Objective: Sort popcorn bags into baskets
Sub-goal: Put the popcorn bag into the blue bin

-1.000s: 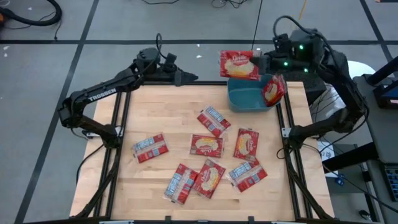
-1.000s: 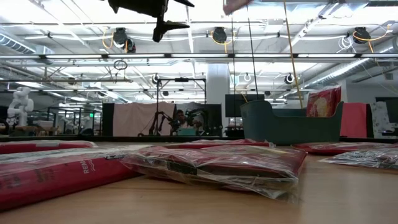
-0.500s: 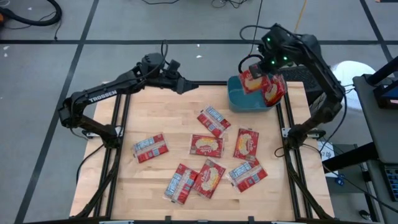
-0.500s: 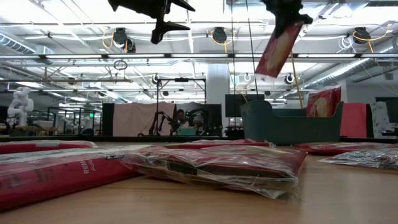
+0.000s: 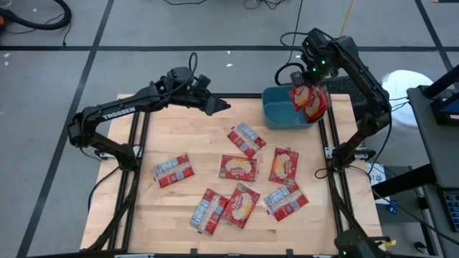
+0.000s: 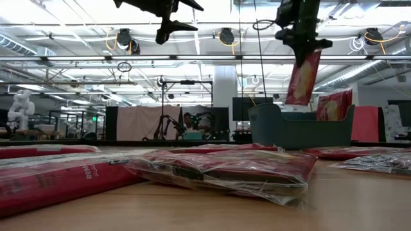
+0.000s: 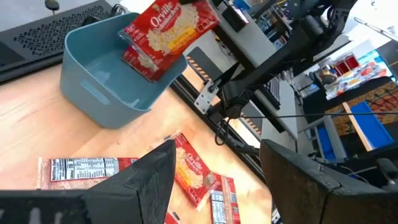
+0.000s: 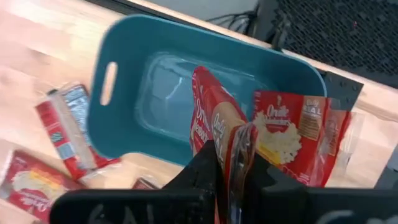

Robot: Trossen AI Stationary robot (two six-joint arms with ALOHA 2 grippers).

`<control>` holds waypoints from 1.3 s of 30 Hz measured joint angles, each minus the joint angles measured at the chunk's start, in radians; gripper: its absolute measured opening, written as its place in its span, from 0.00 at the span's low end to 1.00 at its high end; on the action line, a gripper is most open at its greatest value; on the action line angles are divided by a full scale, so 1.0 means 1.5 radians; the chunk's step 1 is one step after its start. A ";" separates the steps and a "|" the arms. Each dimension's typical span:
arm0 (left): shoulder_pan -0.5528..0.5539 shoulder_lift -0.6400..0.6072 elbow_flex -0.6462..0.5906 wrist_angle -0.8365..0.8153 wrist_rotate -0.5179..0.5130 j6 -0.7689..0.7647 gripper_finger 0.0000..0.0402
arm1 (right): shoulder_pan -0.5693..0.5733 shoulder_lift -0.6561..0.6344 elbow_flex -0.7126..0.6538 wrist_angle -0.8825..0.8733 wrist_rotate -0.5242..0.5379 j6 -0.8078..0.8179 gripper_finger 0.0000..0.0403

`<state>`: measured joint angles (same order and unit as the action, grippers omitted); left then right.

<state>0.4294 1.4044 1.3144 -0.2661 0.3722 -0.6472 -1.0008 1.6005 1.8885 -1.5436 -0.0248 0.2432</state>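
My right gripper (image 8: pixel 233 171) is shut on a red popcorn bag (image 5: pixel 301 94) that hangs above the teal basket (image 5: pixel 281 113) at the table's far right. In the low view the bag (image 6: pixel 303 77) dangles below the gripper (image 6: pixel 307 43), just over the basket's rim (image 6: pixel 298 119). A second bag (image 5: pixel 316 106) stands in the basket, leaning on its right wall. My left gripper (image 5: pixel 219 107) is open with nothing in it, high over the far middle of the table. Several more bags (image 5: pixel 238 168) lie flat on the wood. My right gripper pinches the bag's upper edge (image 8: pixel 234 155) between its two fingers. The fingers (image 6: pixel 308 46) come from above, pointing steeply down. The bag hangs nearly upright below them, lifted clear over the inside of the basket.
Loose bags lie spread over the table's middle and near right (image 5: pixel 246 139) (image 5: pixel 285 165) (image 5: pixel 173 170) (image 5: pixel 285 202). The table's left part (image 5: pixel 172 129) is bare wood but for one bag. Black frame rails (image 5: pixel 328 165) run along both sides.
My right gripper has come down and toward the basket, tipping from nearly level to pointing down. Its bag, first held flat beside the basket's far left corner, now hangs upright over the basket. My left gripper has drifted a little toward the table's near edge.
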 joint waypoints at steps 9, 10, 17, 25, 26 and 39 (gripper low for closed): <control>0.000 0.000 0.000 0.001 0.000 0.015 0.58 | -0.035 -0.001 -0.117 0.068 0.041 -0.010 0.04; 0.000 0.000 0.000 0.001 0.000 0.015 0.58 | -0.036 -0.001 -0.130 0.081 0.049 -0.009 0.04; 0.000 0.000 0.000 0.001 0.000 0.016 0.58 | -0.052 -0.001 -0.197 0.138 0.053 0.007 0.04; 0.000 0.000 -0.001 0.001 0.000 0.016 0.58 | -0.053 -0.001 -0.239 0.147 0.053 0.022 0.04; 0.000 0.000 -0.001 0.001 0.000 0.016 0.58 | -0.053 -0.001 -0.241 0.151 0.054 0.025 0.04; 0.000 0.000 -0.001 0.000 0.000 0.027 0.58 | -0.052 -0.001 -0.243 0.159 0.104 0.027 0.04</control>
<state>0.4294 1.4044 1.3136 -0.2657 0.3721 -0.6059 -1.0794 1.5990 1.5242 -1.3056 0.1310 0.2840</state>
